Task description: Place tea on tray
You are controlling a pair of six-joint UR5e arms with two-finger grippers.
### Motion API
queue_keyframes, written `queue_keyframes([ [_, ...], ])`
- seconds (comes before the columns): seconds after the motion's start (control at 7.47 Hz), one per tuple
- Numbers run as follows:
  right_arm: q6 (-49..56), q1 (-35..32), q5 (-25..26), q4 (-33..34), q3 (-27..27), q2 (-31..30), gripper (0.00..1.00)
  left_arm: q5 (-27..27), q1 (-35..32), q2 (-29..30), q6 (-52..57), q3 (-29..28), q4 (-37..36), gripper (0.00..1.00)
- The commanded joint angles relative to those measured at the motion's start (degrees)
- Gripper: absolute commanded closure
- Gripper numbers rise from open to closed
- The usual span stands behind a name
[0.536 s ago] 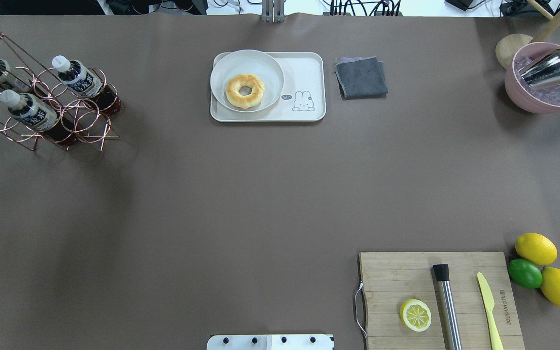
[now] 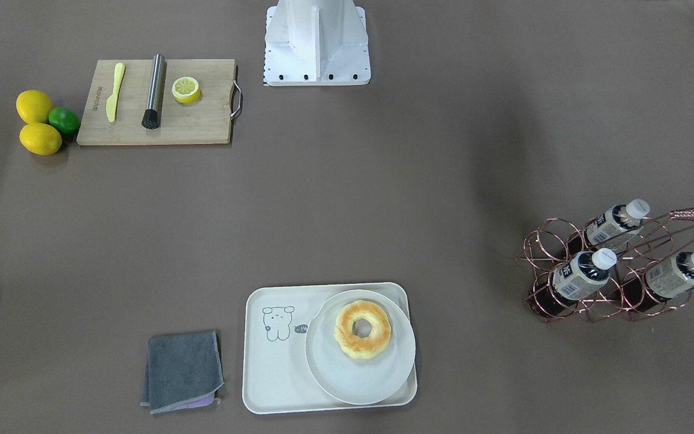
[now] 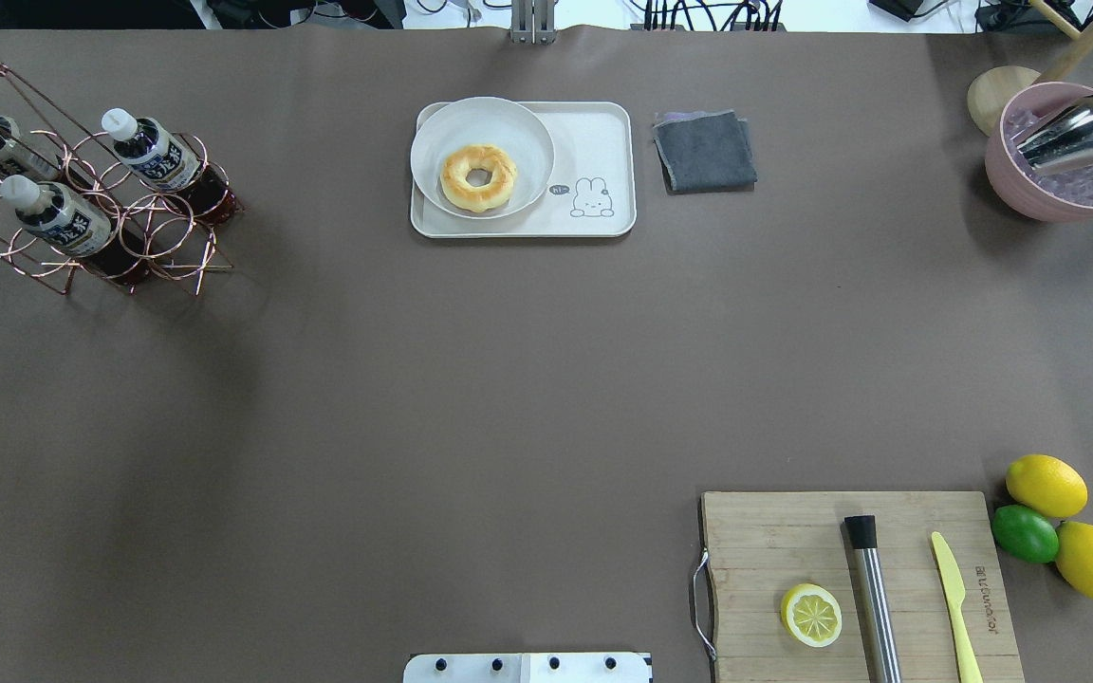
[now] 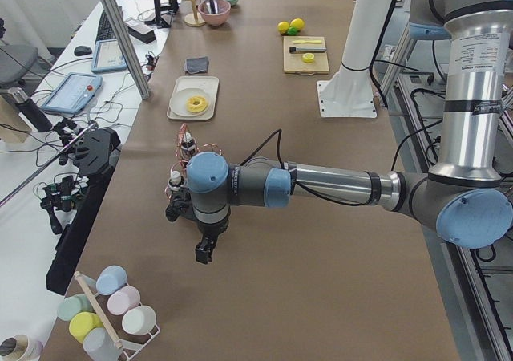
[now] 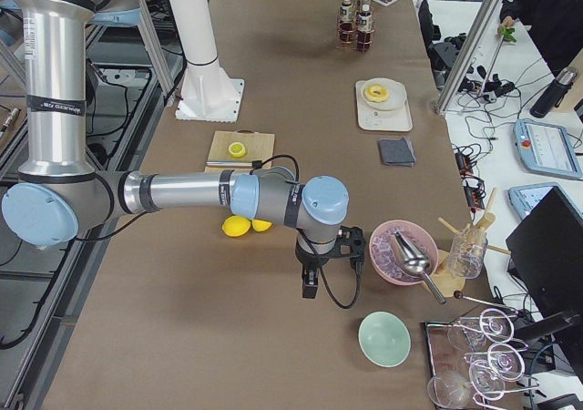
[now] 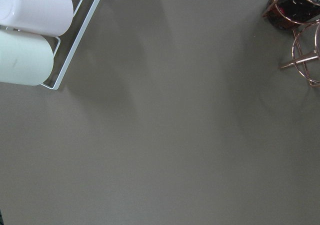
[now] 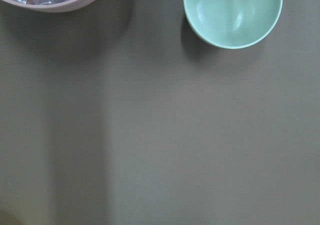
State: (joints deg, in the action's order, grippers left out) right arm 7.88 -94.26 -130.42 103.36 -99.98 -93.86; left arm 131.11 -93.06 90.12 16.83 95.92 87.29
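Copper wire rack (image 3: pixel 172 237) way over at the far left, all three tea bottles (image 3: pixel 153 152) leaning in its rings, well apart from the cream tray (image 3: pixel 603 133) at the far middle. Round plate (image 3: pixel 518 123) with a doughnut (image 3: pixel 478 176) on that tray's left half. Left gripper (image 4: pixel 205 254) hanging over bare table left of the rack, right gripper (image 5: pixel 311 287) at the right end near the pink ice bowl (image 5: pixel 396 246) and green bowl (image 5: pixel 383 337); left one open, can't tell for the right whether clenched or released, only caught on the side cams.
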Motion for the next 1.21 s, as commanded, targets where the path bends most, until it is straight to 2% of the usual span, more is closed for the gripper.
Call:
queue_keyframes([
  [0.0, 0.03, -0.04, -0.01, 0.00, 0.05, 0.00, 0.00, 0.02, 0.07, 0.05, -0.31, 0.14, -0.02, 0.03],
  [1.07, 0.30, -0.57, -0.62, -0.09, -0.39, 0.26, 0.00, -0.07, 0.07, 0.40, -0.40, 0.14, -0.10, 0.03],
])
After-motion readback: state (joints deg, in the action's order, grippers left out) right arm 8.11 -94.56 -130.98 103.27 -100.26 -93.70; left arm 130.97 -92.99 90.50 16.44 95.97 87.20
